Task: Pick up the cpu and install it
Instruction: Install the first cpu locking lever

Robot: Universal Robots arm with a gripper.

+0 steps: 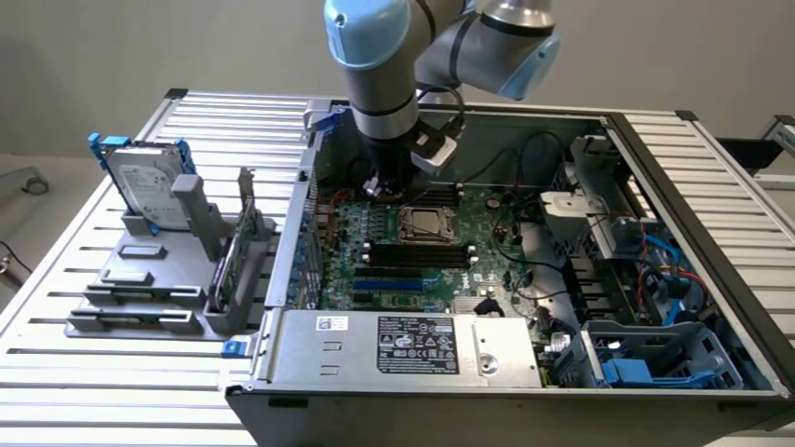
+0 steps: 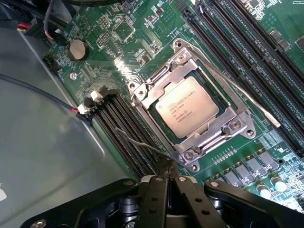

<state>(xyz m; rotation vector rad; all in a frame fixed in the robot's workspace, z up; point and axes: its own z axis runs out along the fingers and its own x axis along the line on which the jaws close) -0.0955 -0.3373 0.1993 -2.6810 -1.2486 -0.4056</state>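
Observation:
The cpu is a small square chip with a silver top and printed text. It lies flat inside the socket on the green motherboard, with the metal socket frame folded down around its edges. In the exterior view the cpu sits mid-board inside the open computer case. My gripper is shut, its black fingers pressed together, with the tip at a thin wire lever beside the socket's corner. Nothing is held between the fingers. In the exterior view the gripper hangs low over the board, just beyond the socket.
Black memory slots run beside the socket, with more in front of it. A coin battery and cables lie nearby. A hard drive with blue brackets stands in a grey holder outside the case. The power supply fills the case's front left.

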